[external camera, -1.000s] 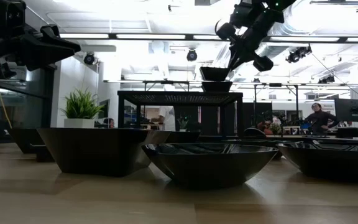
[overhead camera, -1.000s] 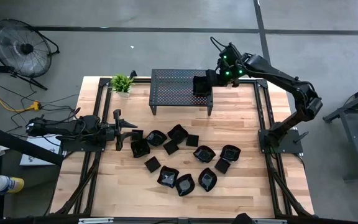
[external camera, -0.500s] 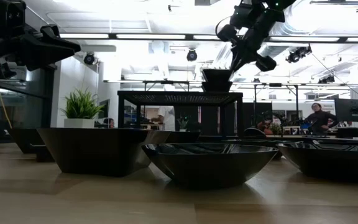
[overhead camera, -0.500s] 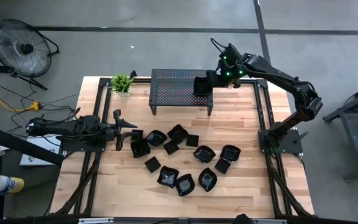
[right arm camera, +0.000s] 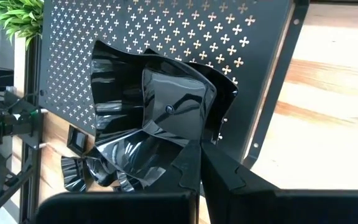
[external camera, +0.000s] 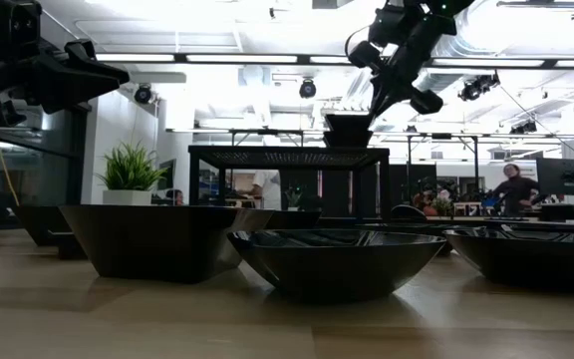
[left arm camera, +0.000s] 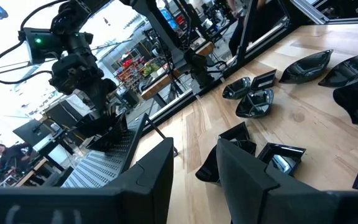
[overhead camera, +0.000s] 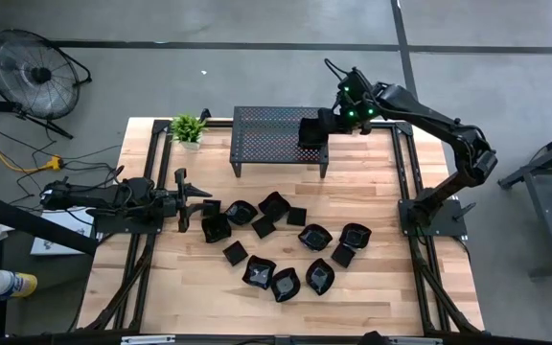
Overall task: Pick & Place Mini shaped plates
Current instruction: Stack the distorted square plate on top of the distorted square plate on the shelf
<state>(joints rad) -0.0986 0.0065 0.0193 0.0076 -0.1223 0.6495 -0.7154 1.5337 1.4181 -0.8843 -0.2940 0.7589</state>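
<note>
Wood table [overhead camera: 372,287] strewn with mini shaped plates [overhead camera: 286,284]; right tool [overhead camera: 322,126] pinching plate [right arm camera: 160,118] on perforated stand [overhead camera: 266,134]; left tool [overhead camera: 195,199] spread.

Right tool [external camera: 350,128] lowered held plate [external camera: 348,124] onto plate on stand [external camera: 287,156].

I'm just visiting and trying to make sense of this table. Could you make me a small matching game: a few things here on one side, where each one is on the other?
Things:
1. right gripper
2. left gripper
3. potted plant
4. loose mini plates

Places:
A. far left corner of the table
B. spread over the wooden table top
C. over the perforated stand, shut on a plate
D. left side of the table, beside the loose plates

Pairs: 1-C, 2-D, 3-A, 4-B
</note>
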